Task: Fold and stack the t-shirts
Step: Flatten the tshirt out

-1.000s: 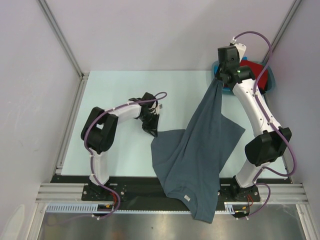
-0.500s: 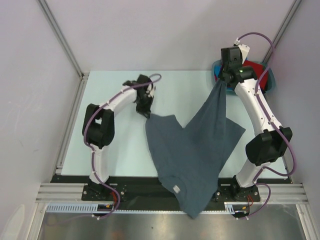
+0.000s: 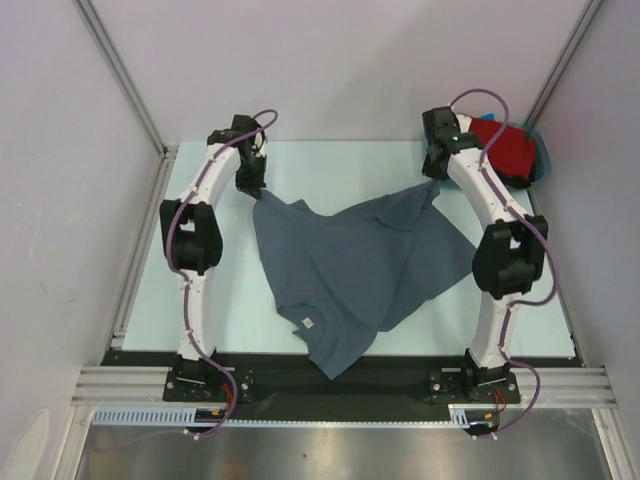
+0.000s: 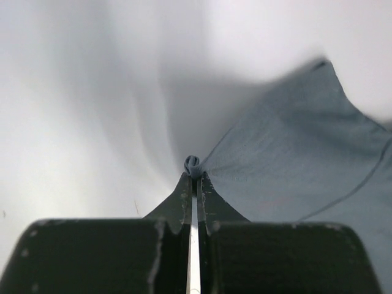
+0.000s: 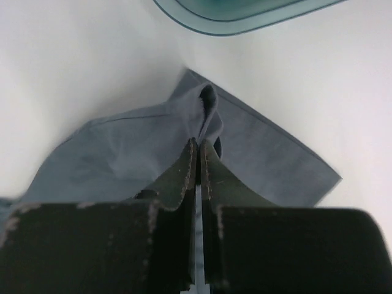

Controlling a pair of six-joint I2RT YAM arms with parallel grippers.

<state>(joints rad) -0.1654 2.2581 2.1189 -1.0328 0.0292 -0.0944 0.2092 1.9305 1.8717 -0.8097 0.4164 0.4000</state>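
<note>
- T-shirts numbered two that I could see: one grey t-shirt (image 3: 350,270) and one red t-shirt (image 3: 503,148).
- I had two arms on the rig, and both were stretched out long, away from their bases.
- My left arm (image 3: 190,240) reached up to the far left part of the table (image 3: 330,160).
- My right arm (image 3: 510,255) reached to the far right part, close beside the one teal tub (image 3: 543,160).
- The left claw (image 3: 250,183) was pinched tight on one corner of the grey t-shirt. In the left wrist view a little bunch of cloth poked out at the tips.
- The right claw (image 3: 434,178) was pinched tight on another corner of the same shirt. A fold of cloth stood up at its tips.
- The grey t-shirt hung between the two claws with a dip in the middle.
- Its lower part lay spread on the table, and one end reached over the near edge.
- One small white label (image 3: 310,322) showed on the grey cloth.
- The red t-shirt sat in the tub, behind my right arm.
</note>
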